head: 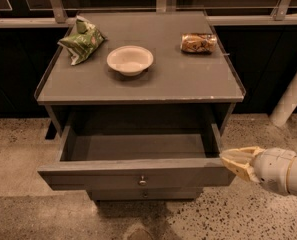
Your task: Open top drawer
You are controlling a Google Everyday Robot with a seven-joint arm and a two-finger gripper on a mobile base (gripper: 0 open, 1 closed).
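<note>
The top drawer [113,175] of a grey cabinet stands pulled far out, its inside bare and its flat front carrying a small round metal knob [142,180] at centre. Below it the front of a narrower drawer [144,194] with its own knob just shows. My gripper [234,163] comes in from the right edge, its tan fingertips [240,156] wide apart and pointing left, right next to the drawer front's right end. It holds nothing that I can see.
On the cabinet top [188,79] lie a green crumpled chip bag [82,39] at back left, a white bowl [130,59] in the middle and a brown can on its side [198,42] at back right. A white post [290,96] stands at right. Speckled floor [18,144] surrounds the cabinet.
</note>
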